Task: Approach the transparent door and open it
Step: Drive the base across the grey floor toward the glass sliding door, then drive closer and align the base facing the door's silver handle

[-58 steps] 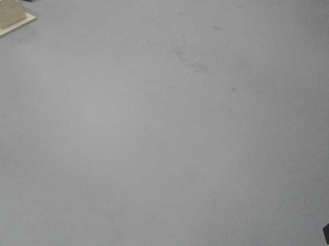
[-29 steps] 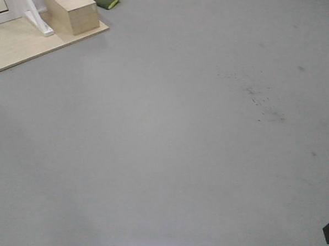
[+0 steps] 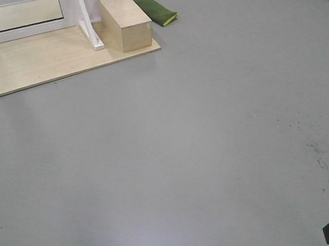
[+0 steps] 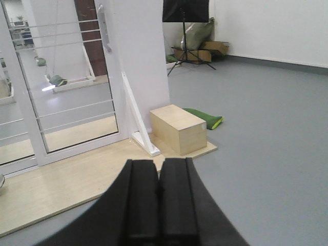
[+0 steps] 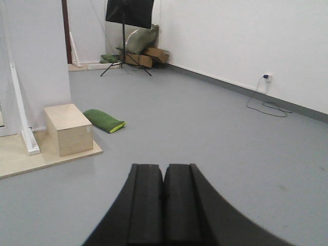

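The transparent door (image 4: 77, 97) stands at the far left, at the back of a pale wooden platform (image 4: 66, 179), well apart from and up-left of the left gripper (image 4: 159, 171), whose jaws are clenched on nothing, and the right gripper (image 5: 164, 175), jaws likewise pressed together empty, faces grey floor (image 5: 215, 128).

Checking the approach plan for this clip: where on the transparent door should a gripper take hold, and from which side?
Probably the grey pull handle high on the transparent door's right stile. It runs vertically and seems to stand off the frame, so approach from the room side, jaws spanning it horizontally.
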Motion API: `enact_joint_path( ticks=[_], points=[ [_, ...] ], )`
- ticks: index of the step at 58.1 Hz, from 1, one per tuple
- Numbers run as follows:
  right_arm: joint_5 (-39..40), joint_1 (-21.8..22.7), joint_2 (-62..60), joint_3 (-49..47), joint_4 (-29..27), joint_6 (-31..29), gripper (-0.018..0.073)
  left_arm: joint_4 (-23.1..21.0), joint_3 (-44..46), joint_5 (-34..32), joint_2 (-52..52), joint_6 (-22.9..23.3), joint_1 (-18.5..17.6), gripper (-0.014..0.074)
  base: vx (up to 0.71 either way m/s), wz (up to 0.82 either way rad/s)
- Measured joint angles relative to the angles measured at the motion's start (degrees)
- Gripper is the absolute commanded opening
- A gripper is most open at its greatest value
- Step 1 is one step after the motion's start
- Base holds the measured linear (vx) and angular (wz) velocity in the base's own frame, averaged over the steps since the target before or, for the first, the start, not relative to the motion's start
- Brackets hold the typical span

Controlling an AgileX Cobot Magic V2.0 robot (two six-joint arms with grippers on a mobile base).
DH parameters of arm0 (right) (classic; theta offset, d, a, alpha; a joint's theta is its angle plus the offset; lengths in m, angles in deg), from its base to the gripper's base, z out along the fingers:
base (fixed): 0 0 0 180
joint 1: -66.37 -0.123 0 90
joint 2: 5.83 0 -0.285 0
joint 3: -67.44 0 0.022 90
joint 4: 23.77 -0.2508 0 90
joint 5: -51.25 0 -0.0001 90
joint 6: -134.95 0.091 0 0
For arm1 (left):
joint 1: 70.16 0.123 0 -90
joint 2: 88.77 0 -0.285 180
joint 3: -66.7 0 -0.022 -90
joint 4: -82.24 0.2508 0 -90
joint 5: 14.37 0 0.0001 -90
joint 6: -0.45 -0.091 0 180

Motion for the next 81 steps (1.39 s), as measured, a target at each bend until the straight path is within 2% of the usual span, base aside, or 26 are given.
enact_joint_path(
  ticks=[81],
  points=[
    [-0.1,0.0,0.0,0.0,0.0,0.0,-0.0008,0.0,0.0,0.0,0.0,0.0,0.0,-0.0006,0.61,0.34]
  ],
)
